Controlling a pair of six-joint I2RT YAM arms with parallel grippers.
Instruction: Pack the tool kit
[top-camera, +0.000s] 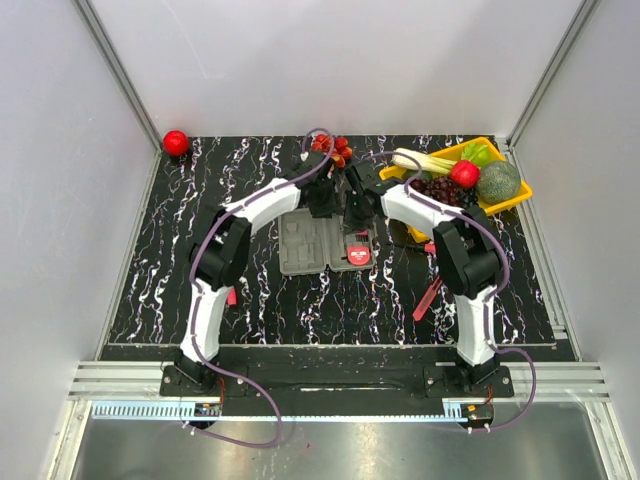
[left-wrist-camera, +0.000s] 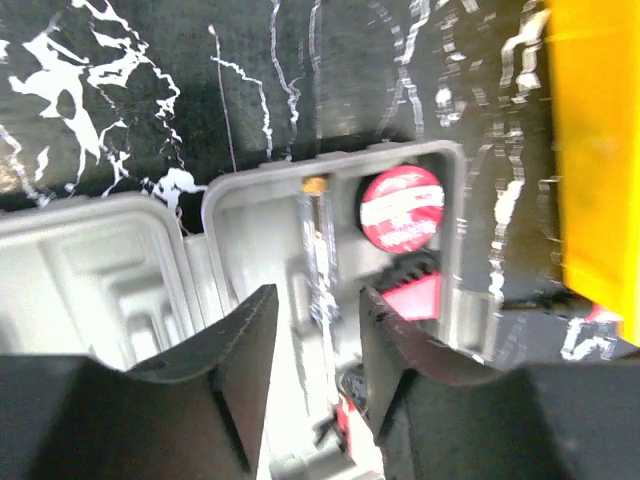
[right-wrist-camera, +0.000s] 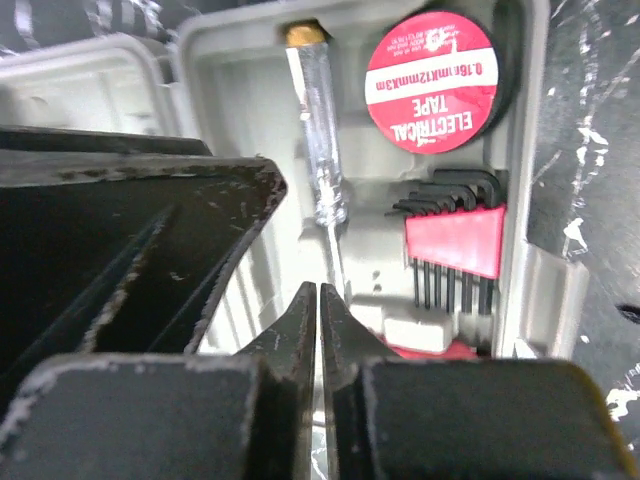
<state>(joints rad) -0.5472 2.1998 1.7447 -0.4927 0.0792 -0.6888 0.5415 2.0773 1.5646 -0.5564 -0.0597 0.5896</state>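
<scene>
The grey tool kit case (top-camera: 318, 245) lies open mid-table. Its right half holds a clear-handled screwdriver (right-wrist-camera: 315, 150), a red roll of electrical tape (right-wrist-camera: 432, 80) and a red holder of hex keys (right-wrist-camera: 455, 240). My left gripper (left-wrist-camera: 318, 310) is open and empty just above the screwdriver (left-wrist-camera: 320, 255), beside the tape (left-wrist-camera: 402, 208). My right gripper (right-wrist-camera: 319, 295) is shut, with its tips close to the screwdriver's thin shaft. Both grippers hover over the case's far edge, the left (top-camera: 322, 200) next to the right (top-camera: 358, 212). Red-handled pliers (top-camera: 428, 298) lie on the table right of the case.
A yellow tray of fruit (top-camera: 515, 200) stands at the back right, close to the case, and shows in the left wrist view (left-wrist-camera: 595, 150). A red ball (top-camera: 176, 142) sits at the back left. A small red item (top-camera: 232, 296) lies by the left arm. Red fruit (top-camera: 338, 148) lies at the back.
</scene>
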